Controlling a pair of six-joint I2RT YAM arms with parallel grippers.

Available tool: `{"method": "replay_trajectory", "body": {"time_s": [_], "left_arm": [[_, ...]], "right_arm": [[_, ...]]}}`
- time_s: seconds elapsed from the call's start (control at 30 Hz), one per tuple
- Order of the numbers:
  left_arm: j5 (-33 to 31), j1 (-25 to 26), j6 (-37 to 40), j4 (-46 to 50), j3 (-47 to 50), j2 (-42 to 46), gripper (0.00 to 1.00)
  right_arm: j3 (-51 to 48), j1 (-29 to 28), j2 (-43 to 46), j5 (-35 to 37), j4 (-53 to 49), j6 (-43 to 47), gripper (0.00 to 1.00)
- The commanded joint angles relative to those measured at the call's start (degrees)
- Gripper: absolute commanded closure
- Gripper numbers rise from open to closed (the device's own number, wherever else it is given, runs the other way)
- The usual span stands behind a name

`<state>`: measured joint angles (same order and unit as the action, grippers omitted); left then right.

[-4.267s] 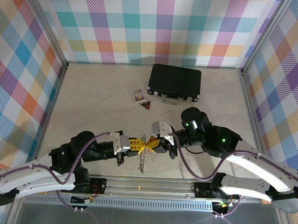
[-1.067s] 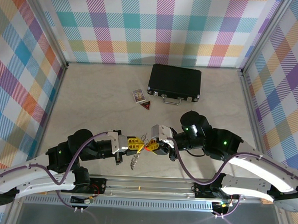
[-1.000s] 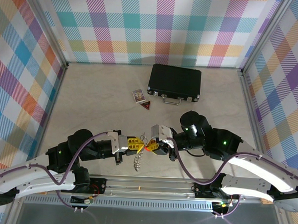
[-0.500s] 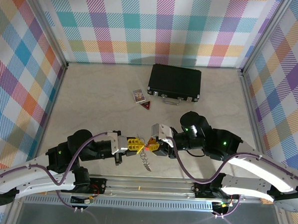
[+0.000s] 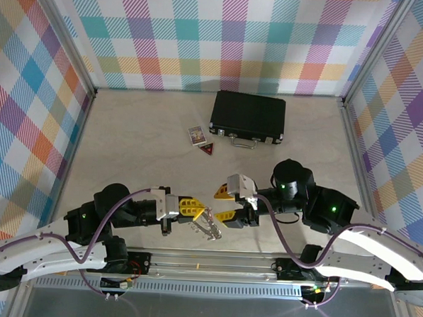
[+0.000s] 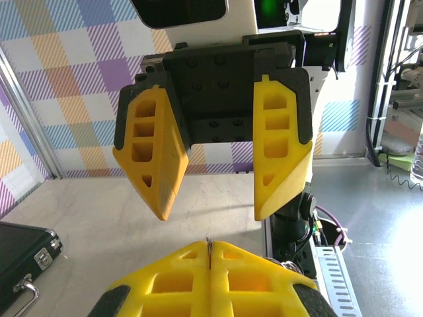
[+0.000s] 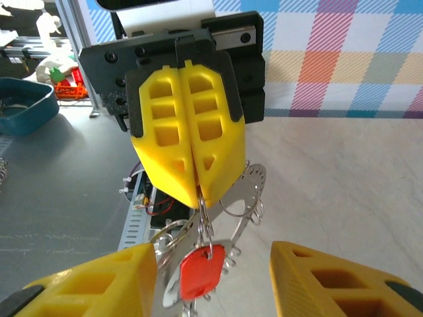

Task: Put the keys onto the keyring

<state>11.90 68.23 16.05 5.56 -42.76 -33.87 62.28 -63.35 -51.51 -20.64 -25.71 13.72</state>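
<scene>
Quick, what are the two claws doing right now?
Left gripper: shut on the keyring.
Right gripper: open, holding nothing.

- Black case point(image 5: 248, 116): hard-shelled, shut, lying flat near the table's far edge, right of centre; handle and latches on its near side.
- Small printed card point(image 5: 196, 134): flat on the table, just off the case's near-left corner.
- Dark red triangular tag point(image 5: 208, 150): just beside the card, nearer the table's middle.
- Table point(image 5: 134, 147): pale marbled top.
- Checked walls point(image 5: 225, 38): pastel plaid, along the far, left and right edges.
</scene>
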Motion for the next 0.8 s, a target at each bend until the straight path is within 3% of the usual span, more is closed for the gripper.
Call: {"method": "replay_trajectory", "body": {"time_s": [0.0, 0.3, 0.77], "left_arm": [[1.6, 0.1, -0.6, -4.3, -0.1, 0.9, 1.0], [1.9, 0.1, -0.7, -4.1, -0.1, 1.0, 1.0], [0.3, 0.1, -0.5, -2.7, -0.9, 0.5, 1.0]], "right_arm": [[-0.2, 0.1, -0.9, -2.6, 3.3, -1.1, 0.53], [-0.5, 0.2, -3.2, -4.3, 4.6, -1.0, 0.66], [0.9, 0.3, -4.9, -2.6, 0.6, 2.0, 1.0]]}}
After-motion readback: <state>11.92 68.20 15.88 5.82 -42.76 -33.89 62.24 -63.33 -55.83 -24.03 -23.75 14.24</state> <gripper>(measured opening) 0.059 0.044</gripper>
